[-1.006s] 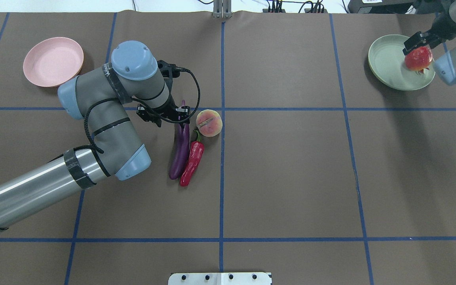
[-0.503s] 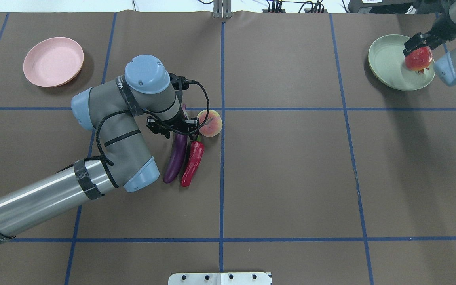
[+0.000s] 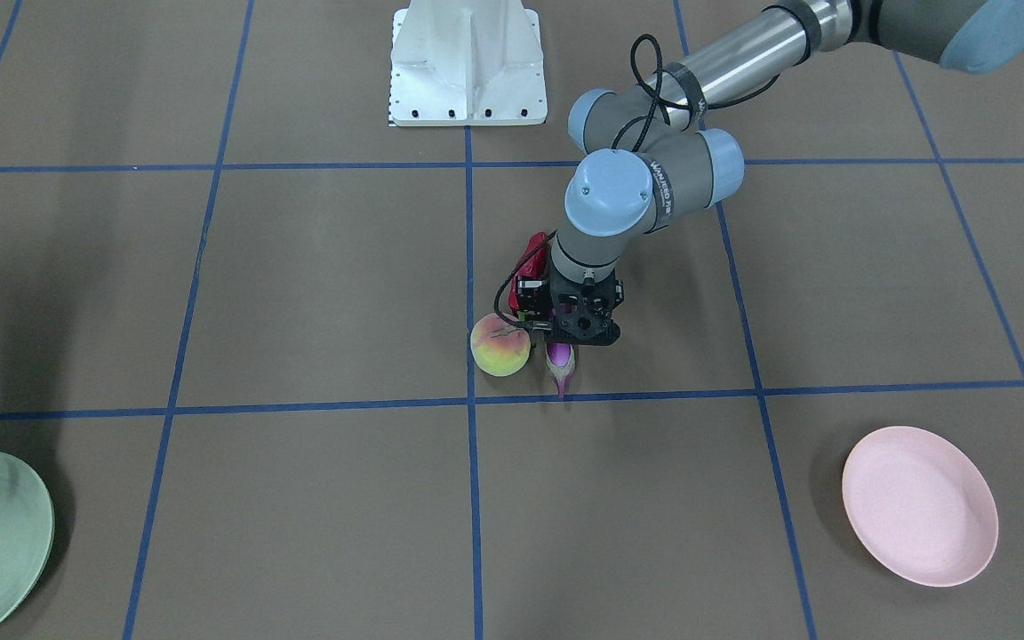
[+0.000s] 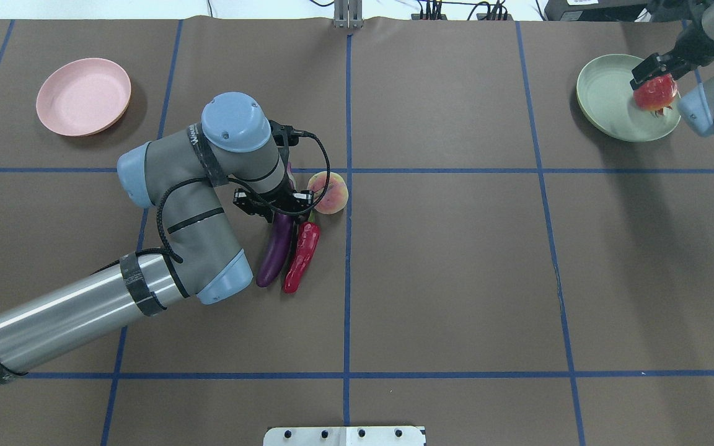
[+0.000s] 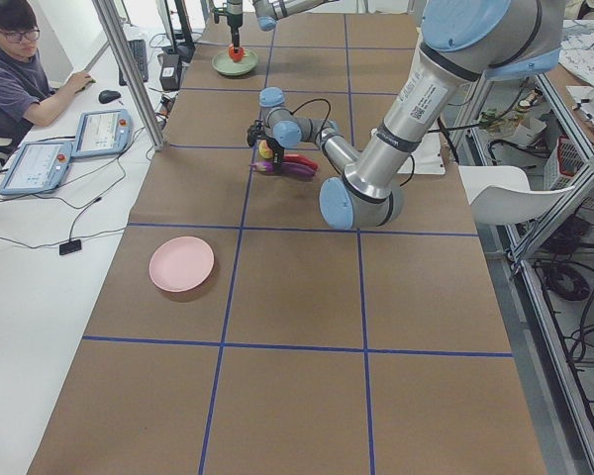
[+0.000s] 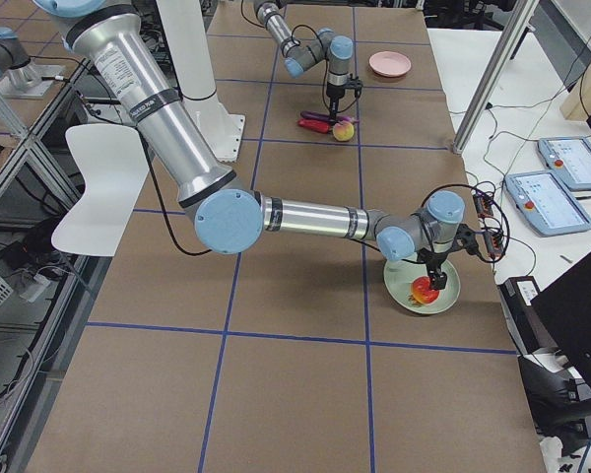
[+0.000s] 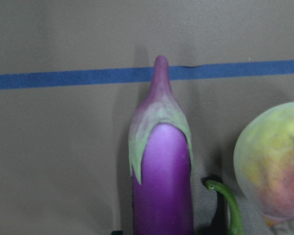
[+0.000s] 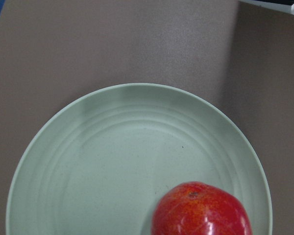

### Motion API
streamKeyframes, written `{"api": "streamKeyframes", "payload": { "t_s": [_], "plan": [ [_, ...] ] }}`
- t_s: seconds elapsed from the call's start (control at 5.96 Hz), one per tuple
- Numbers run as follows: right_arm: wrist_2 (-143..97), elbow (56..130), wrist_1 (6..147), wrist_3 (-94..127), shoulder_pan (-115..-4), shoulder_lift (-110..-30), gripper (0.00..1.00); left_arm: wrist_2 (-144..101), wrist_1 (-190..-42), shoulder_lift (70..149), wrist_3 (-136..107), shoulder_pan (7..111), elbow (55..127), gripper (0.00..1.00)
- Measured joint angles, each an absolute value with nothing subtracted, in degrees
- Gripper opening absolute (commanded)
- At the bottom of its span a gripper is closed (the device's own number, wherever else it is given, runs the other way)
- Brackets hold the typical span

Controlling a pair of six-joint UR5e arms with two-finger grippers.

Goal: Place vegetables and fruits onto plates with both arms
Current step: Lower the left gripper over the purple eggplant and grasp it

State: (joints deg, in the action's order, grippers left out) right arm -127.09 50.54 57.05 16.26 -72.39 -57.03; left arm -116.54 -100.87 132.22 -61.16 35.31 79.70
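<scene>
Left gripper, opening not discernible, sits right over the middle of the eggplant, whose long axis runs 12-to-6 on the table, chili touching at 3 o'clock, peach at 1.

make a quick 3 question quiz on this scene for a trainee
1. True or false: the pink plate holds produce.
2. Which item is the left gripper over? A peach B eggplant C chili
3. Fill in: the red ball at the right gripper is over the ___ plate.

Key: 1 false; 2 B; 3 green.
</scene>
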Motion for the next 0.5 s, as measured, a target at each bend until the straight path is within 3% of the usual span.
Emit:
{"api": "streamKeyframes", "payload": {
  "t_s": [0.17, 0.34, 0.5],
  "plan": [
    [-127.1, 50.5, 57.0, 16.3, -72.3, -57.0, 1.0, -116.5, -100.9, 132.2, -61.1, 35.3, 79.5, 0.32],
    [-127.1, 50.6, 57.0, 16.3, -72.3, -57.0, 1.0, -116.5, -100.9, 132.2, -61.1, 35.3, 79.2, 0.02],
    [-127.1, 50.7, 56.9, 16.3, -72.3, -57.1, 1.0, -116.5, -100.7, 132.3, -61.3, 35.4, 79.5, 0.0]
  ]
}}
